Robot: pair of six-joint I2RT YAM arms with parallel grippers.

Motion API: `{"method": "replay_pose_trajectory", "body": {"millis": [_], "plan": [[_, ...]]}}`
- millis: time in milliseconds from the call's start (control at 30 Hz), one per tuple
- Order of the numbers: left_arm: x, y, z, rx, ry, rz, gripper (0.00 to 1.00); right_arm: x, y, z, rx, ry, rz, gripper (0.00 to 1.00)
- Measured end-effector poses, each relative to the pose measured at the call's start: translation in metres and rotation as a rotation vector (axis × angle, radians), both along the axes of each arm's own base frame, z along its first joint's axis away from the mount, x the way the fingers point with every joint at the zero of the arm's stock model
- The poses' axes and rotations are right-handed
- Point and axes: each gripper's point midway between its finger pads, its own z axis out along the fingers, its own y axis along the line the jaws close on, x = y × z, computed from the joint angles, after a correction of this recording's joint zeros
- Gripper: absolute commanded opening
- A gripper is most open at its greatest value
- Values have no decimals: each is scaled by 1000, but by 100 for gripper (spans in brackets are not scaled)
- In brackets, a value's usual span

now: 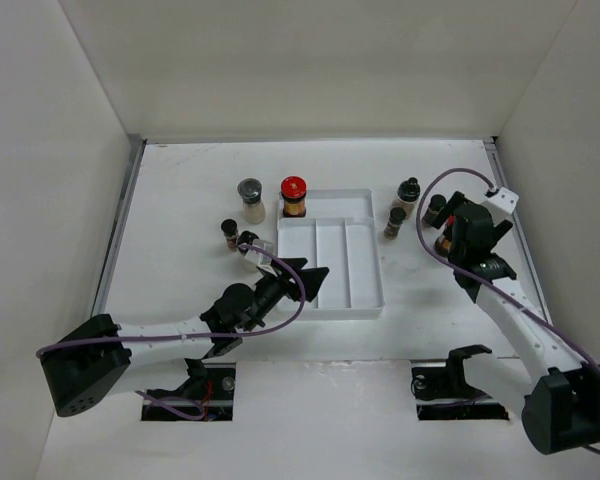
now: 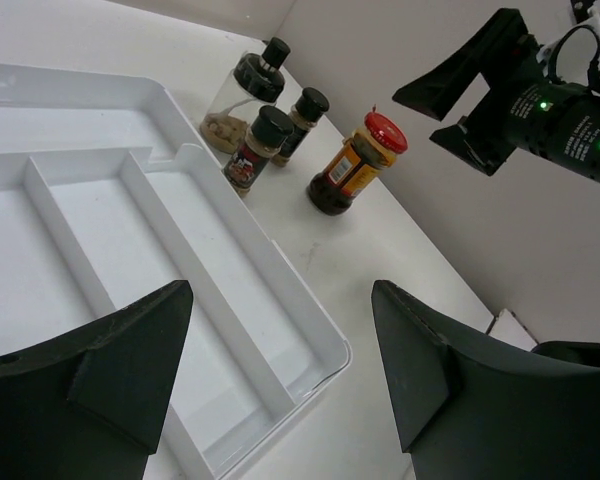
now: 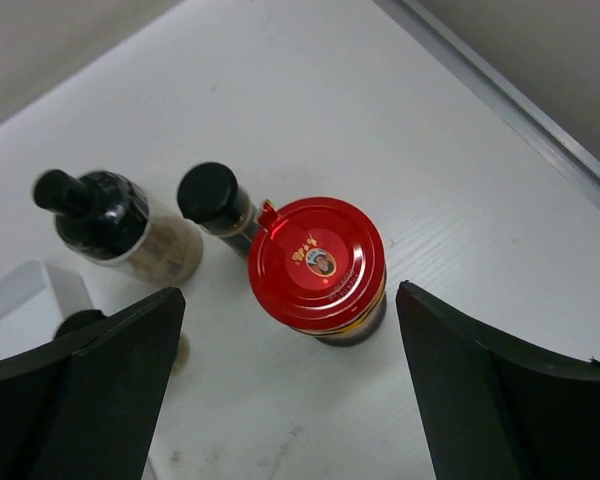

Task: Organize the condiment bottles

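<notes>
Labels: the red-lidded amber jar (image 3: 318,262) has a small printed portrait emblem on its lid; the script is too small to read.
Right gripper (image 3: 288,295): jaws wide apart, above and short of this jar near the far right corner of the tabletop (image 1: 180,180), touching nothing.
Left gripper (image 2: 280,300): jaws apart, empty, over the white divided plastic tray (image 1: 365,300) at mid-tabletop.
Count: two red-lidded jars, with the second red-lidded amber jar (image 1: 294,196) at the tray's far left corner; one grey-lidded whitish jar (image 1: 251,200) beside it; at least four black-capped spice bottles (image 1: 395,220).
</notes>
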Motion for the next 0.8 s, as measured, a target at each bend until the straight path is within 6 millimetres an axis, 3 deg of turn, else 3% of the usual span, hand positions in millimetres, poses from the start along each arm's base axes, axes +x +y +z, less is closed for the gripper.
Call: {"method": "replay_pose_trajectory", "body": {"millis": [200, 433, 667, 800], "plan": [[1, 0, -1, 4, 2, 2, 71, 8, -3, -38, -46, 155, 0, 98], [1, 0, -1, 4, 3, 1, 71, 19, -15, -68, -51, 253, -13, 96], [1, 0, -2, 4, 3, 1, 71, 29, -24, -80, -35, 259, -24, 92], [1, -1, -4, 9, 6, 1, 71, 37, -25, -78, -33, 233, -20, 82]]}}
